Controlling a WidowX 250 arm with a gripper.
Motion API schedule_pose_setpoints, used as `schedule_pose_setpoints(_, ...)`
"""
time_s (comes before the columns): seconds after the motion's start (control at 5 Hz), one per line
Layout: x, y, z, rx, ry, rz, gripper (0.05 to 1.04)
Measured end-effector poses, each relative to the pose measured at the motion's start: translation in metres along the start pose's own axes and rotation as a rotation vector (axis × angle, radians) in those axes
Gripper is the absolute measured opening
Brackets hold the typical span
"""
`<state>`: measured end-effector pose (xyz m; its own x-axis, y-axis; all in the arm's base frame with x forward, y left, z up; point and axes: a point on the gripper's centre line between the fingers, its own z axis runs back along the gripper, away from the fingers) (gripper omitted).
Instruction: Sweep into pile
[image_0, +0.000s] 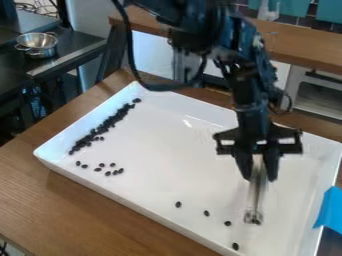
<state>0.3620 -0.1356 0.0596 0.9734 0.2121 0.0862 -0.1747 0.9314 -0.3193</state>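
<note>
The counter (67, 210) bears the white tray (160, 165), with the gripper (260, 176) above the tray's right half, closed around an upright, slim tool (253, 200). The beans lie inside the tray: a dense band (100, 128) along its upper-left wall, a loose cluster (110, 171) by its left corner, and a few (206, 213) scattered toward its near corner.

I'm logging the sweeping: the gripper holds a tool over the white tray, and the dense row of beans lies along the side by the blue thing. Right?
Not quite: in the camera view, the dense row of beans lies along the opposite side, nearer the metal bowl, not the side by the blue thing. The gripper does hold a tool over the white tray.
</note>
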Motion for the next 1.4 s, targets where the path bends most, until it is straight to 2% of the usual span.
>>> schedule_pose_setpoints(0.4,-0.018,-0.009,-0.017,0.025,-0.011,-0.046,0.378)
schedule_pose_setpoints(0.8,-0.027,0.002,-0.033,0.064,-0.039,-0.074,0.378)
schedule_pose_setpoints(1.4,-0.029,0.036,-0.029,0.124,-0.025,-0.113,0.378)
